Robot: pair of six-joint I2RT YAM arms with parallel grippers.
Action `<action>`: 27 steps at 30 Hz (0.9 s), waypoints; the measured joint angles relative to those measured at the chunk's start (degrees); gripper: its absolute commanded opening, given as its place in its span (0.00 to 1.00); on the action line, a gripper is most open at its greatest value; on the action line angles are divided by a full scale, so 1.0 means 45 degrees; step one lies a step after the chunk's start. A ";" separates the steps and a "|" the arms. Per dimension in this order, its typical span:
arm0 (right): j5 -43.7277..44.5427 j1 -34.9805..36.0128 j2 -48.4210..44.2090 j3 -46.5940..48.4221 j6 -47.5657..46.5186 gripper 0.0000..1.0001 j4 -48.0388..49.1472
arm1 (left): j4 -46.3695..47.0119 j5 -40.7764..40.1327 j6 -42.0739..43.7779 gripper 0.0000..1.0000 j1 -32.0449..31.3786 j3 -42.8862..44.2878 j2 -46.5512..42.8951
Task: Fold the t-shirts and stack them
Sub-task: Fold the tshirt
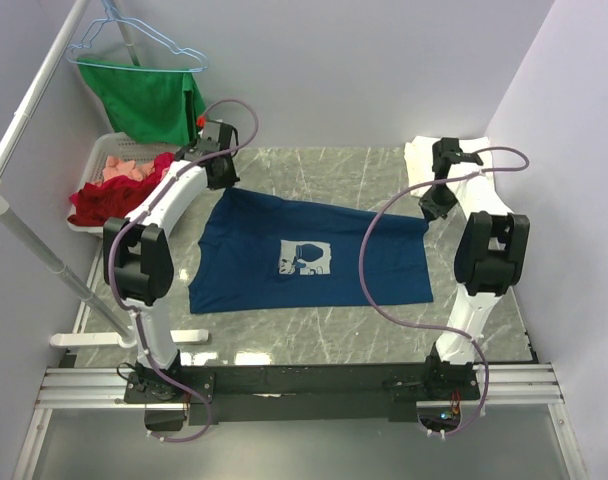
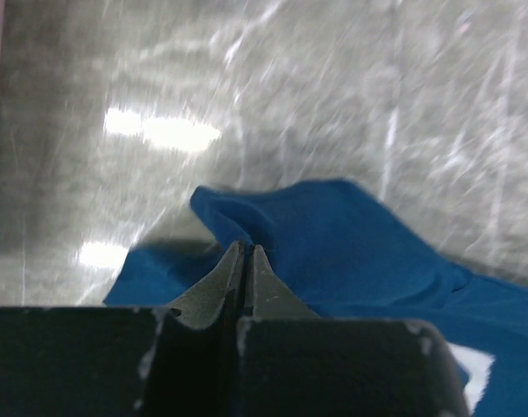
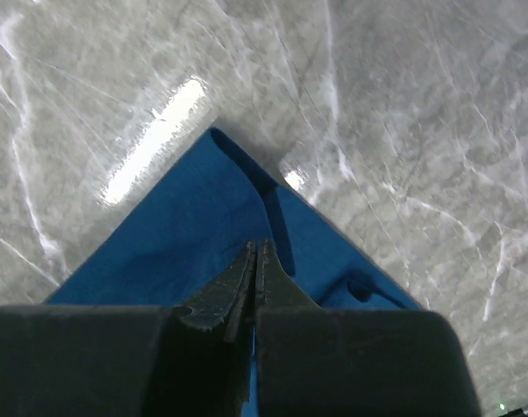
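Top external view: navy t-shirt (image 1: pixel 254 255) lies spread out, print up, mid-table (image 1: pixel 314 170), its far edge held up off the table. White t-shirt (image 1: pixel 420 160) sits folded flat at the far right corner, apart from it. L gripper (image 2: pixel 247 254) is at the navy shirt's far left corner, R gripper (image 3: pixel 257 250) at its far right corner. Wrist views show both pincers closed tight w/ blue cloth bunched at the tips, so prob. each pinches an edge. Step, as I read it: start of the 1st fold on the navy one. Next move needs both arms together carrying the far edge toward the near edge, cloth taut & level so it lands w/o creases.
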 measured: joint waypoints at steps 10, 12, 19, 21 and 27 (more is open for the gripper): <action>-0.0015 -0.0005 -0.1501 -0.2613 0.0277 0.00 0.0379 | -0.0185 -0.0097 -0.0325 0.01 0.0000 -0.2288 -0.1268; -0.0015 -0.0005 -0.1690 -0.3070 0.0321 0.00 0.0471 | -0.0238 -0.0151 -0.0345 0.01 0.0000 -0.2589 -0.1637; -0.0019 -0.0005 -0.1909 -0.4216 0.0335 0.00 0.0787 | -0.0306 -0.0185 -0.0549 0.01 0.0000 -0.3434 -0.2676; -0.0019 -0.0005 -0.1914 -0.4352 0.0335 0.00 0.0874 | -0.0311 -0.0102 -0.0500 0.01 0.0000 -0.3662 -0.2749; -0.0010 -0.0005 -0.1914 -0.4410 0.0335 0.00 0.0962 | -0.0559 0.0214 -0.0267 0.03 0.0000 -0.4177 -0.2739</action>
